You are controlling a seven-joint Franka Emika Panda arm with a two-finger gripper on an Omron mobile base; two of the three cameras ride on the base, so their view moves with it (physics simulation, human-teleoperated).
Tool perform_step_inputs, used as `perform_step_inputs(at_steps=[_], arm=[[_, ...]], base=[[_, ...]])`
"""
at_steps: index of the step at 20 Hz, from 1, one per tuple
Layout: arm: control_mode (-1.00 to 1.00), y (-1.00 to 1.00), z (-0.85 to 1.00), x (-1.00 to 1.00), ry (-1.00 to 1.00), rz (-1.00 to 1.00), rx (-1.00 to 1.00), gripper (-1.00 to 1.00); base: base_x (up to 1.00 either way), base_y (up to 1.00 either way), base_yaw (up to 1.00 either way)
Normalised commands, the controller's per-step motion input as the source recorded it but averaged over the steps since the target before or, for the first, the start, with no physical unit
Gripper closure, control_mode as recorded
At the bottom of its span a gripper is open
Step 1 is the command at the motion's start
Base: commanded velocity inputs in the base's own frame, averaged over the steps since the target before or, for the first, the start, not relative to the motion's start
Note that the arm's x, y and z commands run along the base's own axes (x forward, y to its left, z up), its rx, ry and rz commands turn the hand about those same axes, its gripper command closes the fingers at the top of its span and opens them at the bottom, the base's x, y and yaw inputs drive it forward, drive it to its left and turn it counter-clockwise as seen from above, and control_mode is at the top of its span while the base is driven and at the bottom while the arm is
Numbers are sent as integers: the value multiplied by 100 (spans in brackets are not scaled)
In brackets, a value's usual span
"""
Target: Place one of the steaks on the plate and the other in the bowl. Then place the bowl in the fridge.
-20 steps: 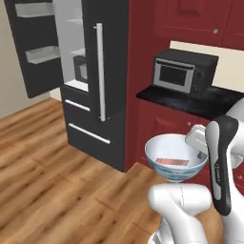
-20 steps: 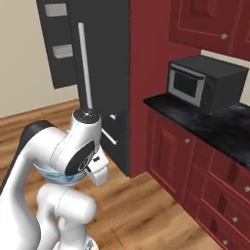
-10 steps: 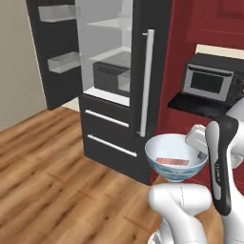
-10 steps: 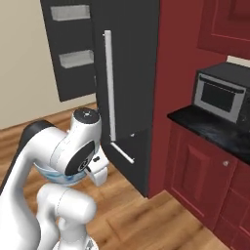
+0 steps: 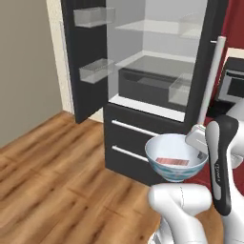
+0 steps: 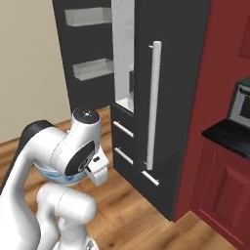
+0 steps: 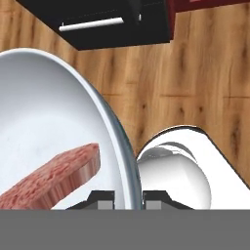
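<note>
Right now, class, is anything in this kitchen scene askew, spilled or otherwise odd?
Nothing is spilled or damaged. The steak leans tilted against the inside of the bowl instead of lying flat, and the gripper holds the bowl by its rim. The fridge stands with both doors open.

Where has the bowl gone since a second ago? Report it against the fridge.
Yes, moved: riding with the base, the bowl has gone left, from before the red cabinets to before the fridge's lower drawers.

Glossy white rounded robot arm (image 6: 53, 161) with bulbous segments, dark grey joint bands, black forearm strip bearing small pale lettering, grey capped joint
</note>
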Motion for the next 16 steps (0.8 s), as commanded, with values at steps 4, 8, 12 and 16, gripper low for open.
perform_step_inputs(at_steps=[4,8,12,16], arm=[[100,0,0,0,0,0,0,100],[100,0,0,0,0,0,0,100],[100,0,0,0,0,0,0,100],[100,0,0,0,0,0,0,100]], base=[[54,100,-15],[62,98,-18],[49,39,-32],[43,38,-47]])
